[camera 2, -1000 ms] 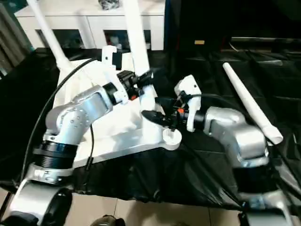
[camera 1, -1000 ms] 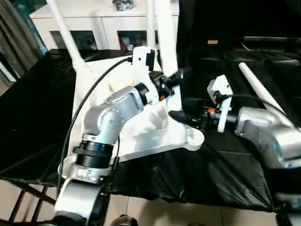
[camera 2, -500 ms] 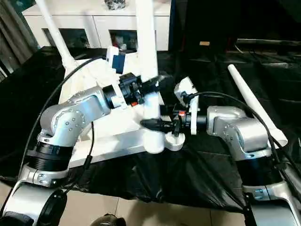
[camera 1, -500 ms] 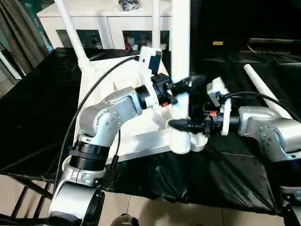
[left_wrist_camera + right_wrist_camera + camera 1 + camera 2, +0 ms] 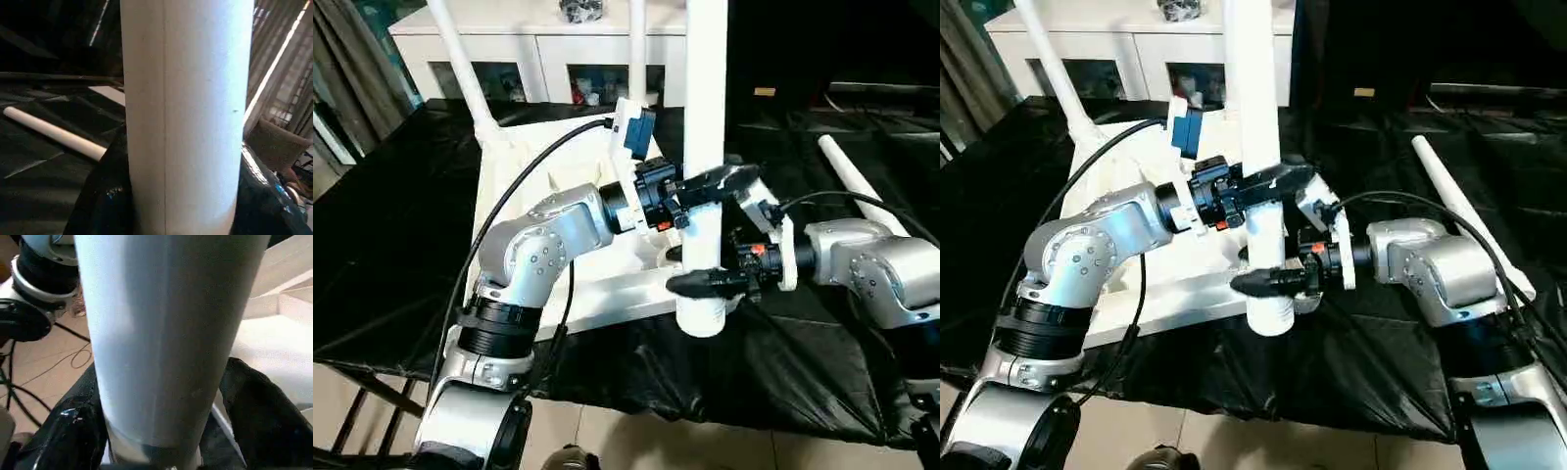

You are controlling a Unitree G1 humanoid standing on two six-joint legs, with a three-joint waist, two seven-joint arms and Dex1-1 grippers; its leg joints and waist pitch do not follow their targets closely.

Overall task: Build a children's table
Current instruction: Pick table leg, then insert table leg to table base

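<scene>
The white tabletop (image 5: 533, 162) lies underside up on the black-covered table. Two white legs stand in its far corners (image 5: 460, 59) (image 5: 636, 39). A third leg (image 5: 705, 108) is held upright over the near right corner, and its flared lower end (image 5: 700, 313) hides the socket there. My left gripper (image 5: 707, 186) is shut on this leg at mid height, the leg (image 5: 186, 122) sitting between its fingers. My right gripper (image 5: 705, 282) is shut on the leg lower down, with black fingers (image 5: 73, 431) on both sides of it. A fourth leg (image 5: 862, 191) lies loose to the right.
A white cabinet with glass doors (image 5: 538, 49) stands behind the table. Grey curtains (image 5: 352, 69) hang at far left. The black cloth (image 5: 724, 392) drapes over the near table edge, with tiled floor below. My left arm's cable (image 5: 524, 196) arcs over the tabletop.
The held leg has swung from tilted over the tabletop to upright at the near right corner. My right gripper, earlier apart beside that corner, now clasps the leg's lower part. The camera has shifted.
</scene>
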